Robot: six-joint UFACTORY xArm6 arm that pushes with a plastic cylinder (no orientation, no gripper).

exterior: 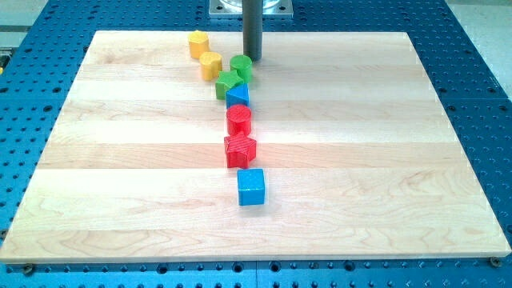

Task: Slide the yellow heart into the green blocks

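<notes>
Two yellow blocks lie near the view's top: one (pixel 198 43) farther up and left, the other (pixel 210 66) lower, beside the green blocks. The lower of them is the heart. A green cylinder (pixel 241 67) sits just right of the lower yellow block. A green star-like block (pixel 227 83) sits just below both and appears to touch the lower yellow block. My tip (pixel 253 59) stands at the green cylinder's upper right edge, right of both yellow blocks.
Below the green blocks a column runs down the board's middle: a blue block (pixel 238 97), a red cylinder (pixel 239 120), a red star (pixel 240 150) and a blue cube (pixel 250 186). The wooden board (pixel 120 160) lies on a blue perforated table.
</notes>
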